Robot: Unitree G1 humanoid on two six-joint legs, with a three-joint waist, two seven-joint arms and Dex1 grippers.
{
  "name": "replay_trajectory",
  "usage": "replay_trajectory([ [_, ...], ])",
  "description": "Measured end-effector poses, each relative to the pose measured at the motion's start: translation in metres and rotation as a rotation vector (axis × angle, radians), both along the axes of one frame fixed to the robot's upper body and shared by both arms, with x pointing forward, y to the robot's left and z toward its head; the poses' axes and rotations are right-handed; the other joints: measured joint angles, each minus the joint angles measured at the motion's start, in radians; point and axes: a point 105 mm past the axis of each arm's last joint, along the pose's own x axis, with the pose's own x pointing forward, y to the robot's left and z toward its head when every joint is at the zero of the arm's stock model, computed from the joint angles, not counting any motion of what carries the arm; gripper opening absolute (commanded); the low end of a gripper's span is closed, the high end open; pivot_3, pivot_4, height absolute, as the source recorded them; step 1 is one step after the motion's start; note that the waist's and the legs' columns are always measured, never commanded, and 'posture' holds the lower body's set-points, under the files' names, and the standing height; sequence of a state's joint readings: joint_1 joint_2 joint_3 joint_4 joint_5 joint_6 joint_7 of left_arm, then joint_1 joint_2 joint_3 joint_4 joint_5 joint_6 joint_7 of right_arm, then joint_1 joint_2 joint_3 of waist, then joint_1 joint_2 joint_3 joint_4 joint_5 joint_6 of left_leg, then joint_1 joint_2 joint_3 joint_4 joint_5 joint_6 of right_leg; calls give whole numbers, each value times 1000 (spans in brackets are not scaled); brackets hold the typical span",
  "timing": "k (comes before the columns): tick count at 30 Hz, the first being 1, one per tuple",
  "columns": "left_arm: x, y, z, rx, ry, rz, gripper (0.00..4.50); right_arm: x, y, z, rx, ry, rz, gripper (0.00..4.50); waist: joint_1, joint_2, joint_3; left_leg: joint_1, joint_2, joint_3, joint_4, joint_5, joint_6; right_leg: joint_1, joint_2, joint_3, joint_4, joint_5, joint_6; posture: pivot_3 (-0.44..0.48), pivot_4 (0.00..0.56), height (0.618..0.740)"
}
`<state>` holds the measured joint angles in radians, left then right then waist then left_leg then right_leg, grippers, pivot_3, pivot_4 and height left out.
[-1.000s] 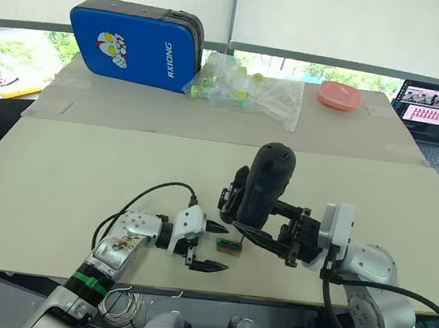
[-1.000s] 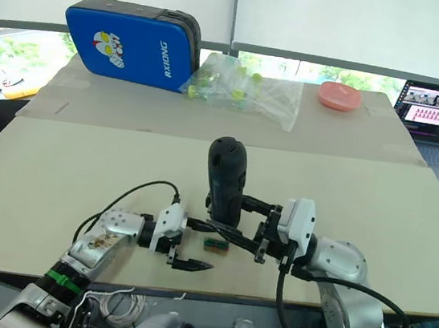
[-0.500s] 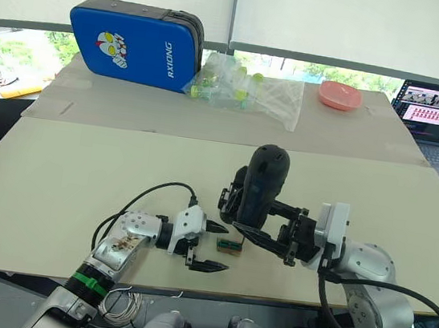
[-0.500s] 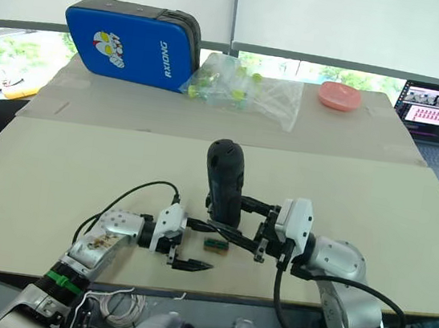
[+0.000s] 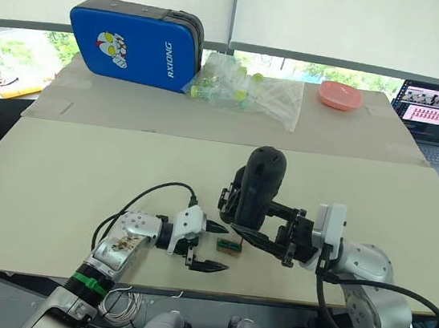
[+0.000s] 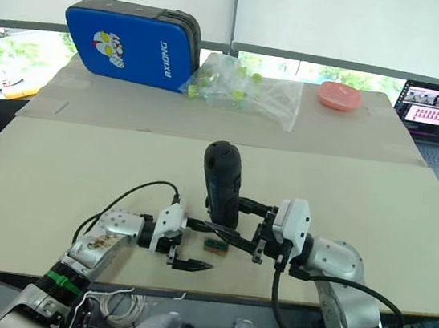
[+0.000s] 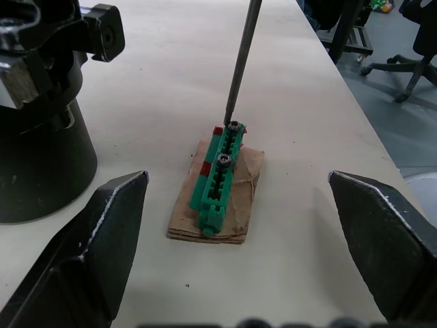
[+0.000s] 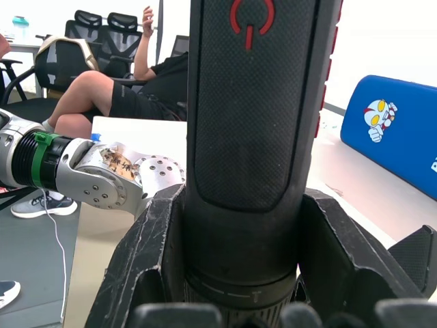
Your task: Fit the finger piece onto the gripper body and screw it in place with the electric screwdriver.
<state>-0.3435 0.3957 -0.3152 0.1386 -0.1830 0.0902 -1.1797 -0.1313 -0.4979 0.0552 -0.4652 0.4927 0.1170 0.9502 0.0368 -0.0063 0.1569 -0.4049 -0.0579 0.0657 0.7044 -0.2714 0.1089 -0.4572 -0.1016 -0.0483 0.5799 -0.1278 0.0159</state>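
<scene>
My right gripper (image 5: 251, 218) is shut on the electric screwdriver (image 5: 258, 187), a thick black tool held upright over the table's front middle. Its thin metal bit (image 7: 240, 61) comes down onto a screw at the end of a small green block (image 7: 218, 179) on a brown pad. My left gripper (image 5: 211, 248) stands open around that block, one finger on each side and not touching it. A black mechanical block, the gripper body (image 5: 229, 202), stands right behind the screwdriver and also appears as the gripper body (image 7: 41, 116). The finger piece is hidden.
A blue case (image 5: 134, 42), a clear bag of small bottles (image 5: 249, 91) and a pink bowl (image 5: 340, 95) lie at the table's far side. An open laptop (image 5: 437, 108) sits at the far right. A seated person (image 8: 116, 96) is beside the table.
The right arm has shifted slightly down and the screwdriver's top has sunk a little. The left gripper and the green block have stayed in place.
</scene>
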Motion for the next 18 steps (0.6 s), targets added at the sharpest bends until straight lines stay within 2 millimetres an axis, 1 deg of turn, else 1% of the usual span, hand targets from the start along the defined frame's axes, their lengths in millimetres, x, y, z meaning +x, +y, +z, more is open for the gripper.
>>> replay_trajectory([
  [18,0,0,0,-2,2,1,4500,1,1,1,-8,-11,-1,1881,0,0,0,0,0,0,0,0,0,0,0,0,0,0,0,0,150,740],
])
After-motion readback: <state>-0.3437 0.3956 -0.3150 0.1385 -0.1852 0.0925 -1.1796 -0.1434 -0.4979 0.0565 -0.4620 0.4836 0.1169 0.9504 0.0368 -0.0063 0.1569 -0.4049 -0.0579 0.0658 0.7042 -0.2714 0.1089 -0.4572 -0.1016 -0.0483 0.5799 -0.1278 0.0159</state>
